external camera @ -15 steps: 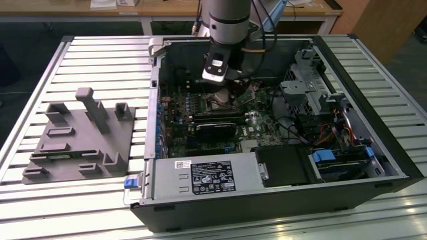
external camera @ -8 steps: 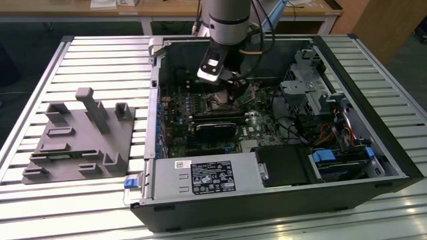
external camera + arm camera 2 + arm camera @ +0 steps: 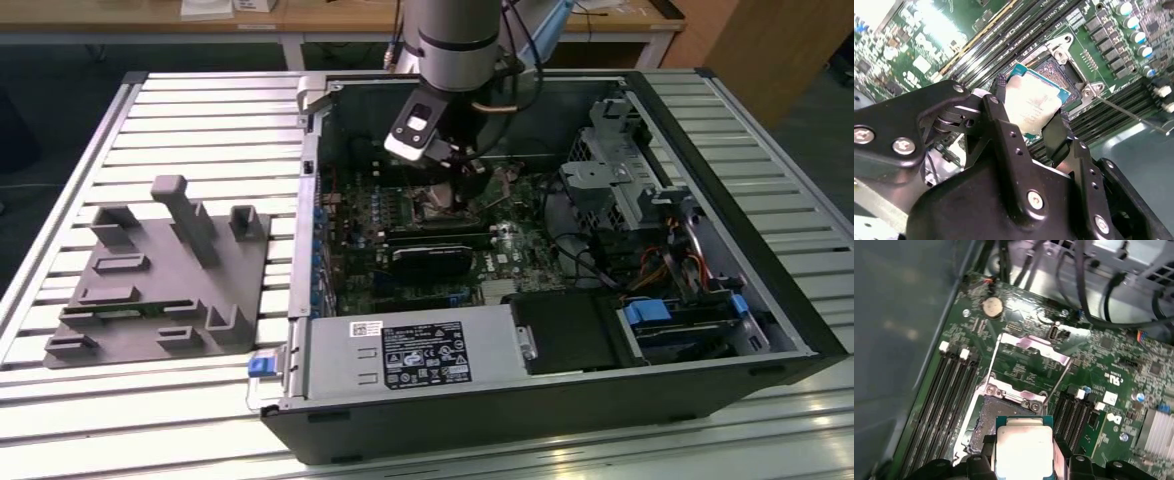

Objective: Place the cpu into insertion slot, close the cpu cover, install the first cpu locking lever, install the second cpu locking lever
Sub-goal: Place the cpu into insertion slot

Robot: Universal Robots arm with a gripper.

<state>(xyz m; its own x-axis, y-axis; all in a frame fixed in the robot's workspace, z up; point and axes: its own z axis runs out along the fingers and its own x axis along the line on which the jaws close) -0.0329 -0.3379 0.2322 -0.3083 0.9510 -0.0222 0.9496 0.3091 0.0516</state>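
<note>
Small flat square cpu (image 3: 1035,102), pale silver-grey metal face with green edging, clamped by its sides in the black two-fingered gripper (image 3: 1029,109), held tilted over the dark, metal-rimmed insertion slot (image 3: 1061,62), its near edge hidden behind the fingers (image 3: 1004,125).

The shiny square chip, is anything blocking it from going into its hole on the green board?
Nothing visible is. The gripper holds the small flat silver-grey square cpu close over the dark square insertion slot, and the thin silver metal cpu cover is tipped open, clear of the slot.
</note>
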